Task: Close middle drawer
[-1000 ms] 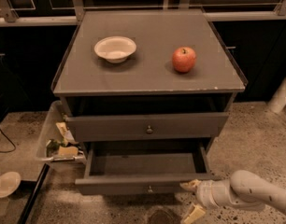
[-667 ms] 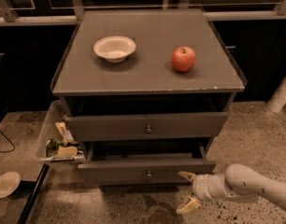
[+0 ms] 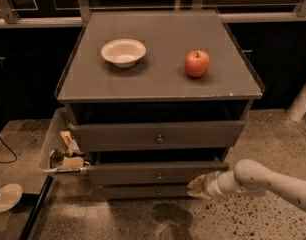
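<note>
The middle drawer [image 3: 143, 175] of the grey cabinet has a flat front with a small round knob [image 3: 159, 176]. It stands out only slightly from the cabinet, under the taller top drawer [image 3: 158, 135], which also sticks out a little, and above the narrow bottom drawer [image 3: 143, 191]. My gripper [image 3: 197, 186] is low at the right, on the end of the white arm [image 3: 263, 180]. It is open and touches the right part of the middle drawer's front.
A white bowl [image 3: 123, 52] and a red apple [image 3: 197, 63] sit on the cabinet top [image 3: 158, 79]. A clear bin of scraps [image 3: 60, 151] stands against the cabinet's left side. A white plate [image 3: 7, 197] lies on the floor at left. A white pole [image 3: 302, 103] stands at right.
The middle drawer has slid back from far out to nearly in. My gripper has moved with it toward the cabinet, pressing on its front.
</note>
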`<state>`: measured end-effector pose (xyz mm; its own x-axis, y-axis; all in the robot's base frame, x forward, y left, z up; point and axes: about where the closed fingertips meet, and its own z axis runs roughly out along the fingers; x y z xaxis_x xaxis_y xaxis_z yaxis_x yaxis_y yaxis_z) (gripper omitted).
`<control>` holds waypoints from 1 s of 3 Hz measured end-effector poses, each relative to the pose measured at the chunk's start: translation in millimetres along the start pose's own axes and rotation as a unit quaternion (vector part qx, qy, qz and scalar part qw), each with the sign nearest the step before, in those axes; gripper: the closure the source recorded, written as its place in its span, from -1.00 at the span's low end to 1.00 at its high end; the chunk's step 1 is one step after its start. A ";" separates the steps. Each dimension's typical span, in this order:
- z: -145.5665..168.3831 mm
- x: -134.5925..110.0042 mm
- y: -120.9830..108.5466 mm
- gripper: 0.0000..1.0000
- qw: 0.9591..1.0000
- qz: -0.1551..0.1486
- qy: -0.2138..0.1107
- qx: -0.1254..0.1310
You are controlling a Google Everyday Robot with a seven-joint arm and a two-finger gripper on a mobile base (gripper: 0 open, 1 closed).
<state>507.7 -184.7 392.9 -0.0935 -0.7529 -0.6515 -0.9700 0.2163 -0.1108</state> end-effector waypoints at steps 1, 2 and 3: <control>-1.2 -0.7 -9.2 0.28 1.000 -0.003 0.001 0.006; -1.1 -0.7 -9.0 -0.19 1.000 -0.003 0.001 0.006; -0.7 -1.1 -9.3 -0.65 1.000 -0.003 0.001 0.006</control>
<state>516.6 -186.4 395.2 -0.0886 -0.7557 -0.6489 -0.9679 0.2191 -0.1230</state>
